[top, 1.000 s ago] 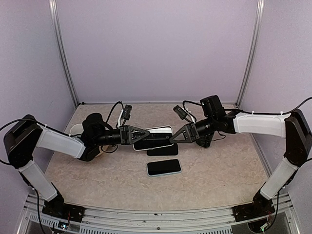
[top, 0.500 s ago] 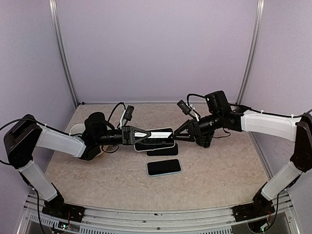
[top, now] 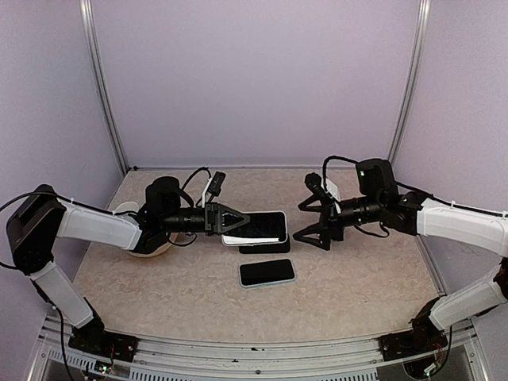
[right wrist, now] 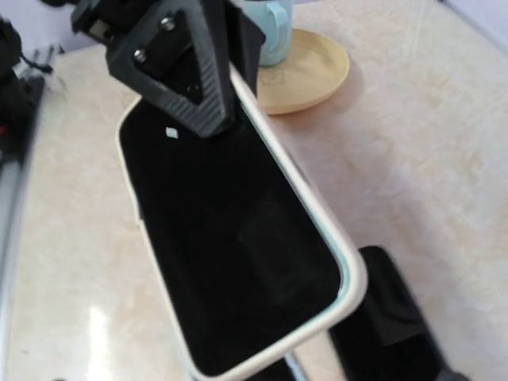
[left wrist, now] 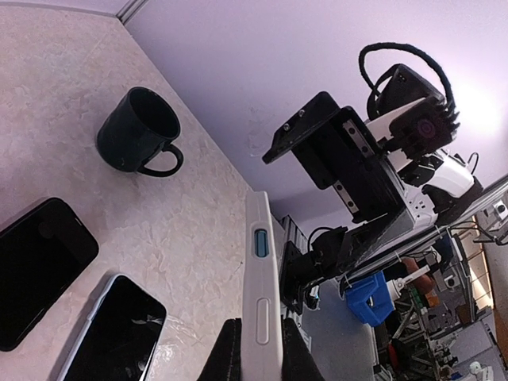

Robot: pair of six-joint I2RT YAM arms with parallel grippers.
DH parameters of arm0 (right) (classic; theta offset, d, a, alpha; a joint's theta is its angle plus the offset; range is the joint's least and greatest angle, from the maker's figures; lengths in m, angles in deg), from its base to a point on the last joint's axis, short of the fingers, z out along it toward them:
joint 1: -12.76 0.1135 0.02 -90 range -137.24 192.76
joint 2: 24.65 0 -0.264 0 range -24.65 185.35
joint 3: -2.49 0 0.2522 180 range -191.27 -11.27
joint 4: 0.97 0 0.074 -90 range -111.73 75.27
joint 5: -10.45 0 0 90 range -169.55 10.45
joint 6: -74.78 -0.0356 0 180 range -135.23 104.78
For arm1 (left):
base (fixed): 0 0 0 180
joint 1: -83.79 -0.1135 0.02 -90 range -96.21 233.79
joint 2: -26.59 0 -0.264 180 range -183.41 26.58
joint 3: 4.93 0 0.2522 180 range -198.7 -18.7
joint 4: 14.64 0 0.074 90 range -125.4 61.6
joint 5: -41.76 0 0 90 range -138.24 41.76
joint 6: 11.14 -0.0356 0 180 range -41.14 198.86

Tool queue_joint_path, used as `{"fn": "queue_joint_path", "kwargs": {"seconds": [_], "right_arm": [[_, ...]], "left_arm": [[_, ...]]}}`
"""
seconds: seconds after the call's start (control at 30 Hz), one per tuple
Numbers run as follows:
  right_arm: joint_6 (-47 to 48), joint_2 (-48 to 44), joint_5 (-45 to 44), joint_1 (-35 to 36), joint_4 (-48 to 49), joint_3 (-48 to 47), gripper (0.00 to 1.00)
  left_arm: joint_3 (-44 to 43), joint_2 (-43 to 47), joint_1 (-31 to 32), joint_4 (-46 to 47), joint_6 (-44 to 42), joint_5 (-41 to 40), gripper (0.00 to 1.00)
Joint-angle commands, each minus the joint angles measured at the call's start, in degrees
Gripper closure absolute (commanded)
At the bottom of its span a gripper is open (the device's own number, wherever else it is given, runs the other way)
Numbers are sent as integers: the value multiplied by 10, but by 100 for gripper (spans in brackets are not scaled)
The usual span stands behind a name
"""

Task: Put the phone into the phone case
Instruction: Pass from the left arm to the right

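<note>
Up above the table (top: 357,278), near its middle, the phone case (top: 255,228) hangs in the air. It has a white rim and looks black inside. I cannot tell if a phone is in it. The left hand (top: 240,219) is closed tight on 1 end of the case, with a black finger (right wrist: 182,55) on each flat side. From the left wrist, the case shows its thin white edge with 2 buttons on it.

The right hand (top: 299,222) is just past the other end of the case. It is wide open and holds nothing. It does not touch the case.

Under the case, a black phone (top: 266,248) lies flat on the table. The case hides part of it in the top view. Nearer the arm bases lies another phone (top: 267,272) with a pale rim, its dark screen facing up. The 2 phones are close together but do not touch.

A black mug (left wrist: 136,139) stands upright on the table, farther off than the phones in the left wrist view. On the left arm's side there is a yellow plate (right wrist: 313,75) with a pale blue cup (right wrist: 266,28) at its edge. I cannot tell if the cup stands on the plate.
</note>
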Motion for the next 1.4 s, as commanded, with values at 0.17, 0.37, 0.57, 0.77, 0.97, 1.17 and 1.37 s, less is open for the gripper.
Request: {"fn": "queue_joint_path", "kwargs": {"seconds": [0.17, 0.37, 0.57, 0.77, 0.97, 1.17, 1.37], "right_arm": [[136, -17, -81, 29, 20, -3, 0], [185, 6, -80, 51, -11, -29, 0], [222, 50, -160, 98, -41, -63, 0], [249, 83, -248, 156, -50, -88, 0], [260, 115, -309, 191, -36, -111, 0], [251, 151, -336, 204, -39, -142, 0], [246, 166, -320, 214, -44, -154, 0]], "left_arm": [[-36, 14, 6, 1, 2, 19, 100], [-40, 4, 8, -1, 12, 20, 100], [-44, -4, 13, -2, 19, 19, 100], [-45, -7, 14, -10, 25, 5, 100], [-49, -11, 19, -9, 29, 3, 100], [-47, -11, 22, -8, 30, -4, 100], [-43, -9, 21, -9, 30, -10, 100]]}}
